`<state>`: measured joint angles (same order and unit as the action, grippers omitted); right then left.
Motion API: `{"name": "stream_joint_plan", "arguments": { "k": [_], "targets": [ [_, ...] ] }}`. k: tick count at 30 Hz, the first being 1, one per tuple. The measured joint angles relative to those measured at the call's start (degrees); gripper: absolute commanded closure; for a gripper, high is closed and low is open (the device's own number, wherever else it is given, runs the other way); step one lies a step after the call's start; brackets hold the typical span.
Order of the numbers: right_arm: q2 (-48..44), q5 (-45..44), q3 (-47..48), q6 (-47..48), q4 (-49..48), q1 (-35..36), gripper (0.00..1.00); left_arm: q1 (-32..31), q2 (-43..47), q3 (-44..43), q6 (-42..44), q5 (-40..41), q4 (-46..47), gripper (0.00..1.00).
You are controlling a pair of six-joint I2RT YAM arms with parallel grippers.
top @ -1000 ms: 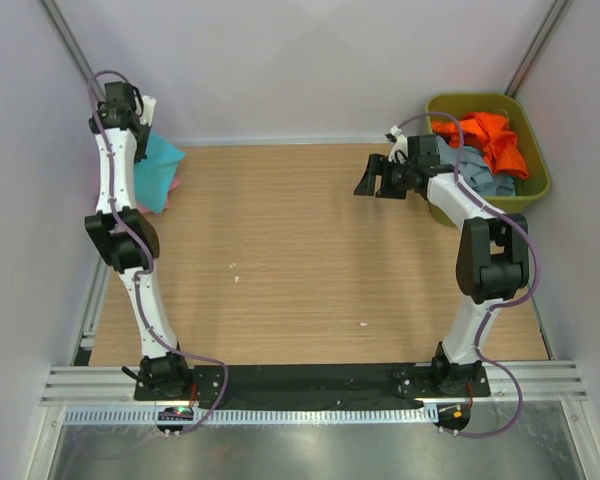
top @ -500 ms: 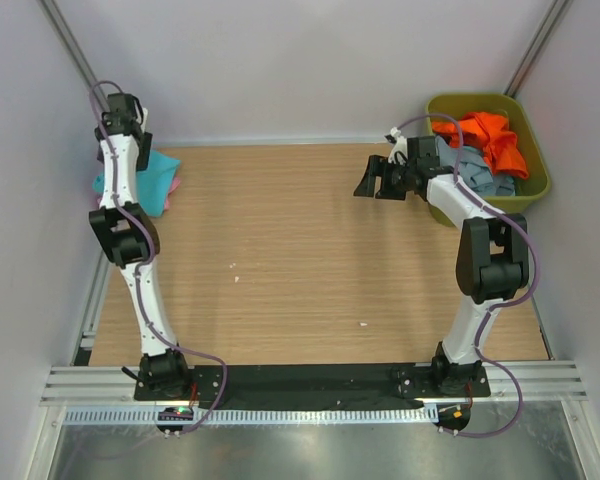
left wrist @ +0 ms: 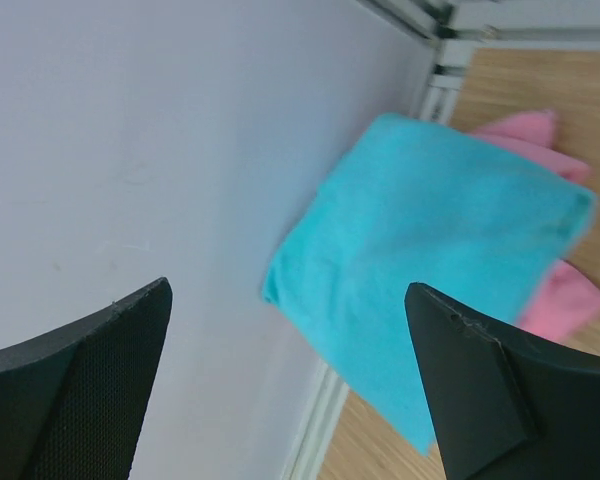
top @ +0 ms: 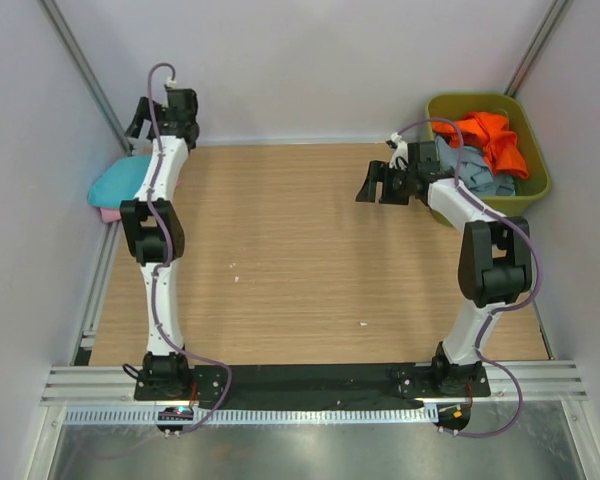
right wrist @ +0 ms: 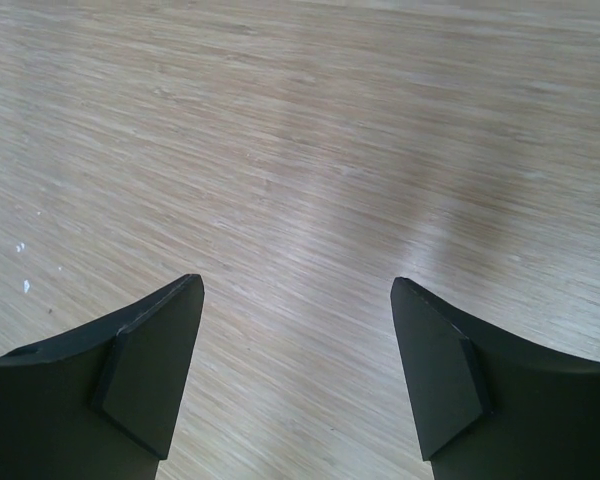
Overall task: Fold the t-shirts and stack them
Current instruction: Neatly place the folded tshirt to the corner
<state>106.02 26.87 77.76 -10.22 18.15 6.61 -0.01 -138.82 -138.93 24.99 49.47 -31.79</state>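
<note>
A folded turquoise t-shirt (top: 122, 180) lies on a pink t-shirt (top: 110, 213) at the table's back left edge, against the wall. The left wrist view shows the turquoise t-shirt (left wrist: 440, 240) covering most of the pink t-shirt (left wrist: 572, 300). My left gripper (top: 137, 124) hangs open above and behind this stack, empty (left wrist: 288, 288). More t-shirts fill the bin: an orange one (top: 492, 135) and a grey-blue one (top: 480, 178). My right gripper (top: 372, 184) stands open and empty over bare wood (right wrist: 295, 283), left of the bin.
The olive-green plastic bin (top: 536, 175) stands at the back right corner. White walls close in the left, back and right sides. A metal rail (top: 98, 290) runs along the table's left edge. Small white specks (top: 235, 266) lie on the wood.
My left gripper has opened and let go of the turquoise t-shirt, which now rests on the pink one. The left arm has swung up and to the right. The right arm barely moved.
</note>
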Motion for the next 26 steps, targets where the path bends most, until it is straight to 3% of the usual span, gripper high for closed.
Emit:
{"name": "stream_joint_plan", "arguments": {
  "k": [4, 8, 15, 20, 26],
  "targets": [
    [-2.0, -4.4, 0.0, 1.4, -0.4, 0.0, 0.01, -5.0, 3.6, 9.7, -4.2, -4.6, -1.6, 0.00],
    [-4.0, -12.2, 1.9, 2.4, -1.1, 0.1, 0.00, -10.4, 7.9, 14.3, -11.0, -17.3, -6.9, 0.00],
    [-4.0, -25.9, 7.8, 2.1, 2.1, 0.7, 0.00, -18.5, 13.6, 10.9, -22.3, -35.2, -10.8, 0.00],
    [-0.6, -31.7, 17.7, 1.7, 13.8, 1.8, 0.00, -22.0, 14.9, 10.9, -26.3, -41.2, -12.4, 0.01],
    [-0.5, -33.5, 17.5, 1.8, 16.1, 2.4, 0.00, -21.7, 14.8, 10.9, -28.4, -42.0, -13.7, 0.00]
  ]
}}
